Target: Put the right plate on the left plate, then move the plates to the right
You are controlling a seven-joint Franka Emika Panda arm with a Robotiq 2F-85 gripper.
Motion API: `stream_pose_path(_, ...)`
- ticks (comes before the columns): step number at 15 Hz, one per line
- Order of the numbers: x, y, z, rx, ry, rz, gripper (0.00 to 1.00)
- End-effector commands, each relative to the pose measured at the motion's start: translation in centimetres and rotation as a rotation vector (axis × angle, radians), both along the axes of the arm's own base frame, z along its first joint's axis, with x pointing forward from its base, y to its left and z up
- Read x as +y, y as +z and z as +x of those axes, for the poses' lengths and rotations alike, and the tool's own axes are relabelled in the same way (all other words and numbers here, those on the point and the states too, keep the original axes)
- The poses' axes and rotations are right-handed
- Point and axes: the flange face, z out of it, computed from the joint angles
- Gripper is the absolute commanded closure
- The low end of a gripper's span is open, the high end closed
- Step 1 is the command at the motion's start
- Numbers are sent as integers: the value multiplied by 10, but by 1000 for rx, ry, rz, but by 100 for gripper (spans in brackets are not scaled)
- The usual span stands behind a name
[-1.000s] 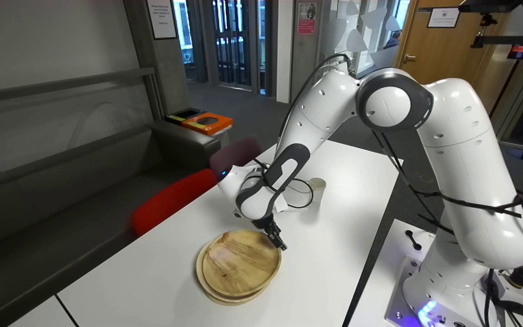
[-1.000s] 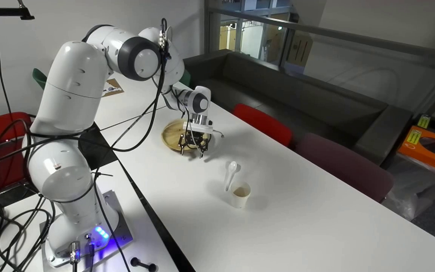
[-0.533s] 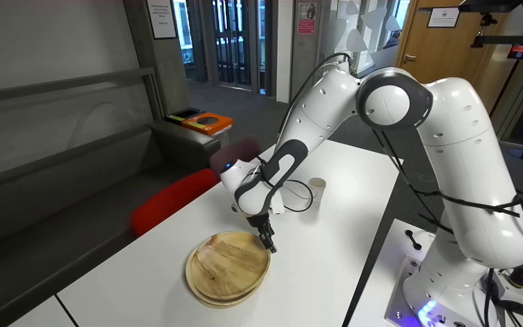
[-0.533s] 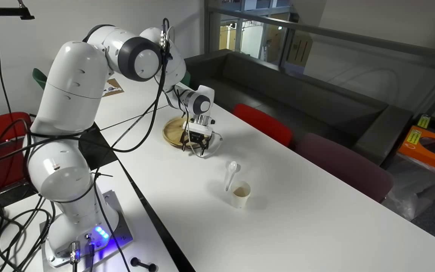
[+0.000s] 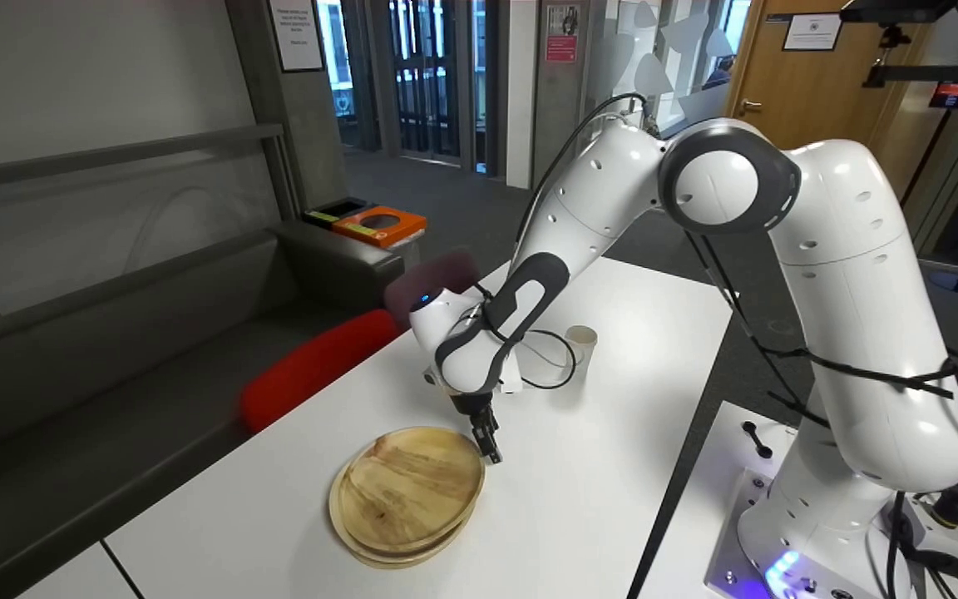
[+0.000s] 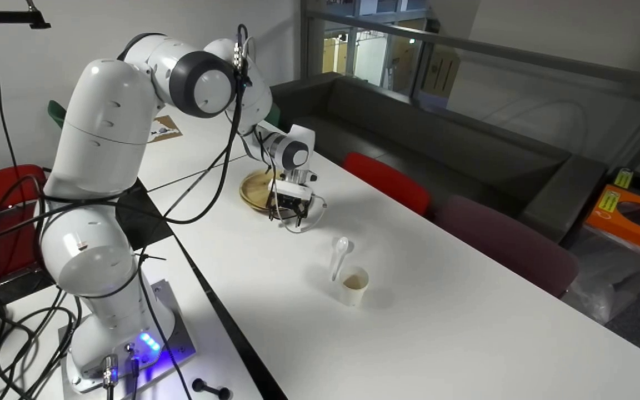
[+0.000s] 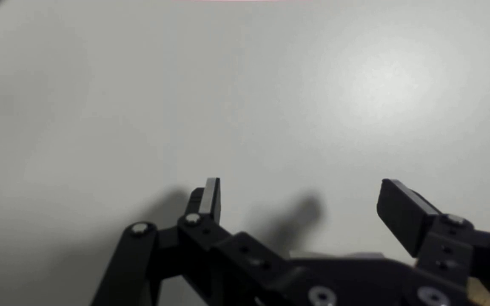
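The right plate [image 5: 412, 491], a round wooden dish, sits on top of the left plate [image 5: 344, 531]. The left plate lies on the white table, and only its rim shows at the left and near side. The stack is slightly offset. It also shows in an exterior view, with the right plate [image 6: 255, 190] partly hidden behind the gripper. My gripper [image 5: 492, 458] is low over the table, close beside the stack's edge; contact cannot be told. In the wrist view the gripper [image 7: 300, 182] is open, with bare table between its fingers. A sliver of wood shows at the bottom right.
A white cup [image 6: 354, 286] and a white spoon [image 6: 340, 258] stand and lie on the table on the gripper's side of the stack. A red chair [image 5: 313, 366] and a dark sofa [image 5: 155, 324] line the table's long side. A cable loop [image 5: 558, 358] hangs by the wrist.
The stacked plates have slid left and slightly nearer in an exterior view. My gripper has moved left along with them, with little motion in the last half second. It stays open.
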Motion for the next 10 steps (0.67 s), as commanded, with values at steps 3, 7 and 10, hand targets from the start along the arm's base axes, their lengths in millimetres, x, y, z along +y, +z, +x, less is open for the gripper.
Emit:
stream_pose_path(3, 6, 52, -39, -109, 165, -87, 0)
stream_pose_path(7, 32, 94, -53, -218, 175, -62, 0)
stream_pose_path(10, 56, 112, -49, -273, 203, 43, 0)
